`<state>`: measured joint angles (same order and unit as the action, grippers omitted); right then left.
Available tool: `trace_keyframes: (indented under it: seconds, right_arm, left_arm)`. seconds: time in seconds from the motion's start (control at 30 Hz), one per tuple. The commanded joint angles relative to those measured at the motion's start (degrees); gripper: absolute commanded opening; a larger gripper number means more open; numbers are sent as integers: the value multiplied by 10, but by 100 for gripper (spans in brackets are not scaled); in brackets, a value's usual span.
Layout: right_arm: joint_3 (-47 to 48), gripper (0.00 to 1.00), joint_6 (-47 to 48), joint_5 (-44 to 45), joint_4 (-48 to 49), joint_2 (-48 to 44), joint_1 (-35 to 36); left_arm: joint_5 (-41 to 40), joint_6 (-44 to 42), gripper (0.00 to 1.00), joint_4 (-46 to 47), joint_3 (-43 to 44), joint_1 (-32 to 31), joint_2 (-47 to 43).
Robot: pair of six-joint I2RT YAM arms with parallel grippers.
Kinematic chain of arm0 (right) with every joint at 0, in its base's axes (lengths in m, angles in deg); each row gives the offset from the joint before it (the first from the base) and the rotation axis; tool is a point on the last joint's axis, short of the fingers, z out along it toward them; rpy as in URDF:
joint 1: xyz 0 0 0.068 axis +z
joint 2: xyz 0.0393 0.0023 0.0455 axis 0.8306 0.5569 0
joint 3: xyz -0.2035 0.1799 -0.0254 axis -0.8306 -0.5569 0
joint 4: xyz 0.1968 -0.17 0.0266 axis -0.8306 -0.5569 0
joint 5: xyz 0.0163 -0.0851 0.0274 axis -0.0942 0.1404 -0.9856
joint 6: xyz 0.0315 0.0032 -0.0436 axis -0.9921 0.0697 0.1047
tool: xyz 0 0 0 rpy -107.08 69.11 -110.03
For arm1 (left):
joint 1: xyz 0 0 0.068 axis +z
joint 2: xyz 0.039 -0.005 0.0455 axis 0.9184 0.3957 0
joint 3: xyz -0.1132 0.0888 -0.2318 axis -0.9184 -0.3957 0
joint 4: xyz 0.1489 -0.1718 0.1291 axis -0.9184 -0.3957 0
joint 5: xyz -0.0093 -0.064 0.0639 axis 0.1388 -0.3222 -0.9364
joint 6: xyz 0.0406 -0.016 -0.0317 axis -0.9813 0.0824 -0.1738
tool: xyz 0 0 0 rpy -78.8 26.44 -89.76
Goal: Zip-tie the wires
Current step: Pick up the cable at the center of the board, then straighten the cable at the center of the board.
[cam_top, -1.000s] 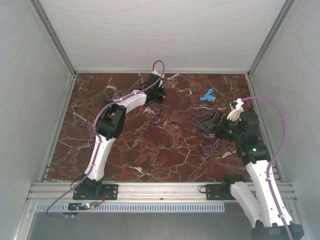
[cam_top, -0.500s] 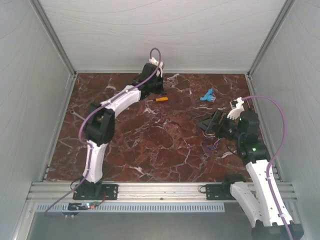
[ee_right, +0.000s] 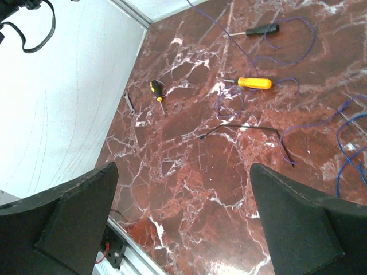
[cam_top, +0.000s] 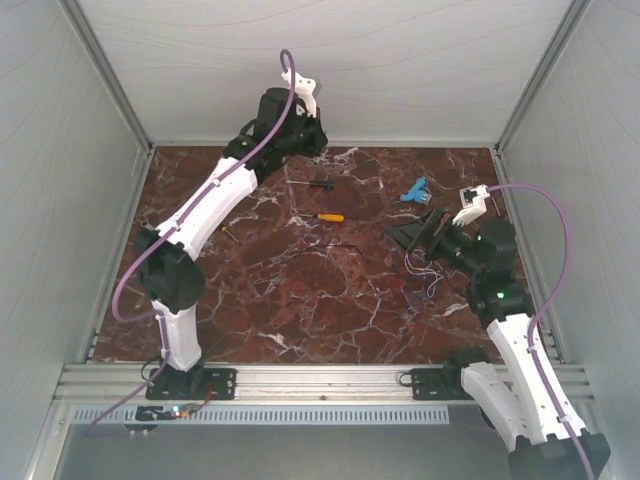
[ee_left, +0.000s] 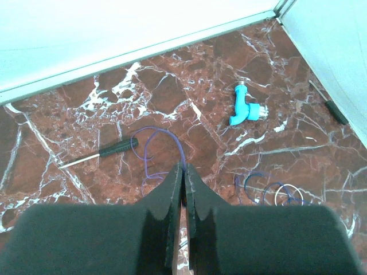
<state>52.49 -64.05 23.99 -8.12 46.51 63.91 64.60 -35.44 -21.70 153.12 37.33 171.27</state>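
The right gripper (ee_right: 182, 166) hangs low over the right side of the table with its fingers spread wide and nothing between them. The left gripper (ee_left: 183, 172) is pressed fully together, empty, and raised high near the far wall.

The wires (ee_left: 261, 184) lie as a small loose curl of blue-purple loops on the right half of the table, just beside the right gripper on its near side. A second loop lies further toward the far edge, beside a black-handled screwdriver (ee_left: 114, 150). The curl has no clear long axis; single strands stray from it toward the table's middle. The right arm is plainly the nearer one — the left would have to come back across the table.

A thin black strip (ee_right: 241, 128), probably the zip tie, lies flat near the middle, close to an orange-handled screwdriver (ee_right: 255, 83). A blue fitting (ee_left: 245, 107) sits apart at the far right.

The table (cam_top: 300, 300) is polished red-brown marble — slick, so hair-thin wire may slide. White walls (cam_top: 330, 70) close in three sides.
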Motion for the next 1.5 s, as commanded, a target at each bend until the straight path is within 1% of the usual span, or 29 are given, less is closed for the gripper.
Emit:
trace_keyframes:
  seconds: [0.0, 0.07, 0.13, 0.2, 0.33, 0.4, 0.47, 0.57, 0.63, 0.73, 0.8, 0.93, 1.07, 1.23, 1.3, 1.37, 1.47]
  right_arm:
    - [-11, 98, -10, 16, 110, 8, 23]
    - [-17, 98, -9, 24, 135, 12, 35]
    - [-26, 98, -4, 36, 162, 15, 50]
    - [-32, 98, 13, 51, 187, 18, 71]
    - [-34, 97, 83, 119, 216, 26, 124]
    - [-39, 97, 118, 153, 238, 28, 149]
    - [-53, 97, 150, 188, 276, 29, 170]
    - [-66, 97, 205, 215, 331, 36, 195]
    - [-64, 96, 236, 224, 351, 46, 204]
    - [-50, 97, 259, 225, 373, 65, 206]
    - [-42, 97, 270, 219, 391, 76, 207]
    - [-15, 97, 294, 186, 393, 87, 209]
    - [-15, 97, 309, 157, 425, 90, 219]
    - [-54, 97, 334, 137, 540, 123, 257]
    - [-60, 97, 349, 140, 572, 151, 275]
    - [-57, 97, 342, 155, 603, 181, 292]
    - [-50, 97, 319, 217, 647, 228, 320]
  left_arm:
    - [28, -22, 0, -40, 57, -1, -48]
    - [47, -30, 0, -55, 73, -1, -63]
    - [62, -37, 0, -56, 65, -1, -91]
    - [60, -34, 0, -26, 19, -1, -132]
    - [64, -5, 0, 57, -67, -1, -215]
    - [69, 4, 0, 81, -78, -1, -238]
    - [86, 16, 0, 85, -64, 4, -247]
    - [108, 23, 0, 85, -32, 15, -251]
    - [97, 12, 0, 82, 2, 16, -246]
    - [99, 3, 0, 63, 84, 16, -225]
    - [110, 3, 0, 71, 108, 16, -221]
    - [132, 1, 0, 98, 98, 16, -232]
    - [166, 23, 0, 121, 87, 15, -242]
    - [196, 42, 0, 140, 78, 12, -254]
    - [202, 46, 0, 143, 78, 11, -257]
    - [203, 46, 0, 142, 78, 7, -261]
    - [202, 43, 0, 143, 77, -3, -266]
